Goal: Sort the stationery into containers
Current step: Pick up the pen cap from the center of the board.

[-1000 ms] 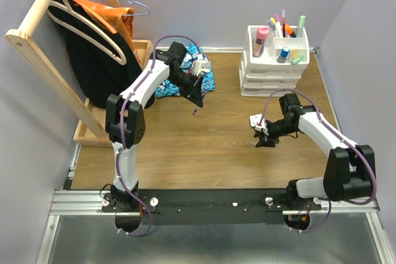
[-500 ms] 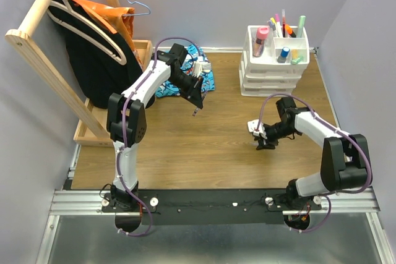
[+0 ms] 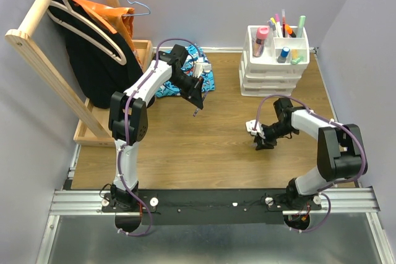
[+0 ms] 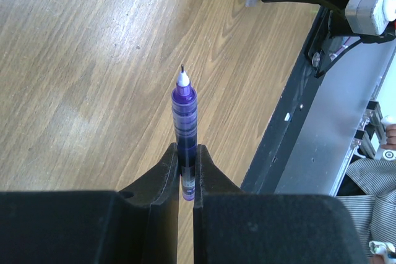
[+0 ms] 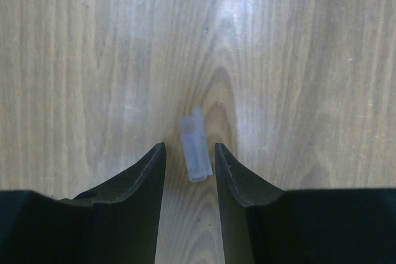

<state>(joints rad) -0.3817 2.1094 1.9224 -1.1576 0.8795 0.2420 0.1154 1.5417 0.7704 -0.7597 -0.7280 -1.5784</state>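
Overhead: my left gripper [image 3: 194, 98] hangs above the table [image 3: 210, 149], well apart from the white organiser [image 3: 272, 73]. My right gripper [image 3: 265, 143] sits low on the wood.

Left wrist: jaws clamped on the purple pen [image 4: 184, 115], tip bare.

Right wrist: jaws half-wide, straddling a small clear cap [image 5: 196, 149], gripping nothing. I judge I should centre on it, close gently, then lift straight.

Purple pen [image 4: 184, 122] and pale cap [image 5: 195, 149] showing over a brown wood-grain table [image 3: 216, 143]
The pen is showing darker purple bands and a white tip; the cap is looking frosted bluish-white; the organiser [image 3: 272, 72] is showing white, the cloth [image 3: 166, 89] a blue-turquoise print.
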